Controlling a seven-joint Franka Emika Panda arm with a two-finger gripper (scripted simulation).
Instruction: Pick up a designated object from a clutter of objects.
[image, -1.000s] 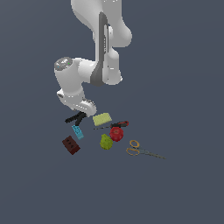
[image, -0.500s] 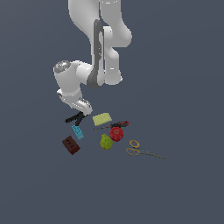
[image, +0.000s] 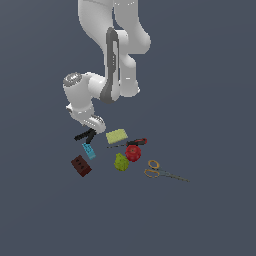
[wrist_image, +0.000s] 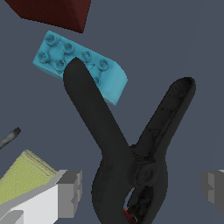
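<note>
One black clamp (wrist_image: 131, 162) sits between the wide-open end effector (wrist_image: 142, 188) fingers — ungripped — beside one blue block (wrist_image: 81, 65).

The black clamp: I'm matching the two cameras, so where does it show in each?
Exterior view: black clamp under the gripper, above the blue block.
Wrist view: black clamp fills the centre, one handle overlapping the blue block.
Shared landmark: the blue block.

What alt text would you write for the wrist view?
A black clamp with two forked handles lies between the open claw fingers. One handle crosses a blue block; a brown block and yellow-green sponge sit at the edges.
</note>
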